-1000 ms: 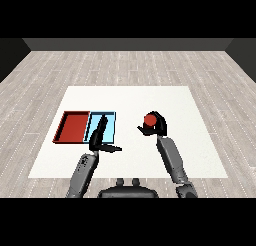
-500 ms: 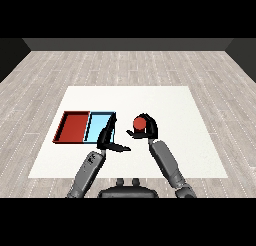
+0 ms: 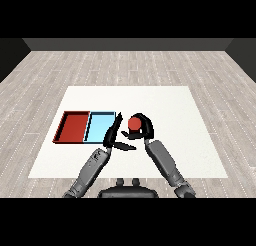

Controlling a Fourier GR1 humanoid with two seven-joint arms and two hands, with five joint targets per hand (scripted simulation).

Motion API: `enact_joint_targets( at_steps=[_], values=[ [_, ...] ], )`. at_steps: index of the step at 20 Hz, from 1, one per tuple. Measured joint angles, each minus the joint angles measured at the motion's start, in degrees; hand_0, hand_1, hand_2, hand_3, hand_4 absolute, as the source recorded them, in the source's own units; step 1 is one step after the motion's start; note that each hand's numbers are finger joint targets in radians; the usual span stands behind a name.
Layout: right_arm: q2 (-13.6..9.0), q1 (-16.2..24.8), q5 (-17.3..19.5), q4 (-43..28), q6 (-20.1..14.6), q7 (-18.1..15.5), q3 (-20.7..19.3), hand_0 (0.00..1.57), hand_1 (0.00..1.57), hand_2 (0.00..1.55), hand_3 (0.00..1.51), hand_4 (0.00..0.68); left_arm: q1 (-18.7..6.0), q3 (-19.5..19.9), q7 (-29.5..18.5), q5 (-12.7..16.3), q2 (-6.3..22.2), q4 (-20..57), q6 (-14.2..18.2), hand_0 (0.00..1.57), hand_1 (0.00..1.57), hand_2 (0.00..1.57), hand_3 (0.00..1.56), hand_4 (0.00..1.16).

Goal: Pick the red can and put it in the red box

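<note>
Holding the red can (image 3: 134, 123) in the right hand (image 3: 143, 128), the robot has it raised clear of the white tabletop (image 3: 170, 110), just right of the light blue tray (image 3: 101, 126). The fingers (image 3: 146, 121) of that hand curl round the can from behind and the right, with the thumb on the near side; the can's red top and front show between them. The grip from the side appears chosen to keep the can upright for a set-down.

The left hand (image 3: 113, 135) stands just beside the can's left, at the blue tray's right edge. Its fingers are straight and held together, pointing up and away, with the thumb stretched out toward the right hand. It holds nothing; whether it touches the can cannot be told.

The red tray (image 3: 74, 126) lies furthest left, touching the blue tray along one side. Both trays hold nothing.

Judgement: the pick is done and the carry is under way. The can must cross over the blue tray, and the left hand stands in that line, so contact between the two hands is the chief risk.
</note>
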Motion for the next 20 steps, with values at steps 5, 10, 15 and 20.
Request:
enact_joint_targets(
  at_steps=[5, 10, 15, 20],
  values=[
    [0.0, 0.2, -1.1, -1.0, -0.3, -0.4, 2.4, 1.43, 1.43, 1.44, 1.4, 0.615, -2.0, -0.6, 1.2, -0.1, 0.0, 2.2, 1.2, 0.0, 0.0, 0.0, 0.0, 0.0],
    [0.0, -0.6, -2.1, -1.3, -3.3, -1.1, 6.4, 1.45, 1.45, 1.42, 1.38, 0.615, -4.0, -0.7, 1.4, 0.7, 0.0, 4.1, 1.2, 0.0, 0.0, 0.0, 0.0, 0.0],
    [0.0, 0.4, -2.3, -3.7, -4.0, -0.2, 8.4, 1.44, 1.44, 1.43, 1.38, 0.595, -5.3, -2.4, 1.7, 1.0, 0.0, 5.2, 2.6, 0.0, 0.0, 0.0, 0.0, 0.0],
    [-0.1, -0.4, -3.9, -3.9, -4.9, -0.5, 9.6, 1.46, 1.46, 1.45, 1.4, 0.543, -5.5, -3.3, 1.5, 0.9, 0.2, 5.4, 3.1, 0.0, 0.0, 0.0, 0.0, 0.0]
  ],
)
